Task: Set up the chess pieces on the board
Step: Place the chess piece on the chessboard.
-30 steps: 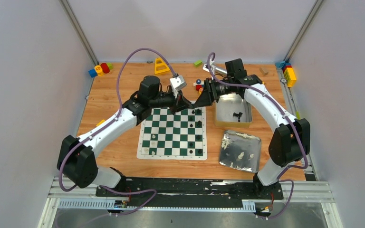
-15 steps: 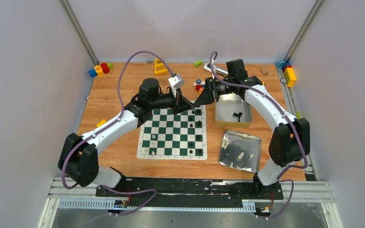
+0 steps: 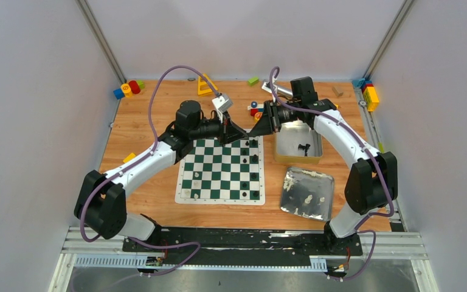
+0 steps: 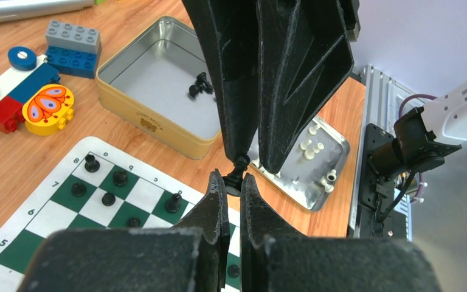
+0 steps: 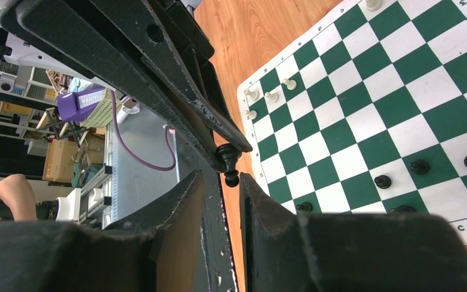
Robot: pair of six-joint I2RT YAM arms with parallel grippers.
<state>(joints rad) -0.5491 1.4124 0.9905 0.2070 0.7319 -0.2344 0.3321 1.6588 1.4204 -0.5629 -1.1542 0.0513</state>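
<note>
Your left gripper (image 4: pixel 232 180) pinching the black pawn (image 4: pixel 241 163) by its base, pawn aloft near the far right corner of the board (image 3: pixel 216 167), your right gripper (image 5: pixel 221 178) close around its head, whether it actually grips unclear.

Digits 5–8 on the board (image 4: pixel 61 176) border
</note>
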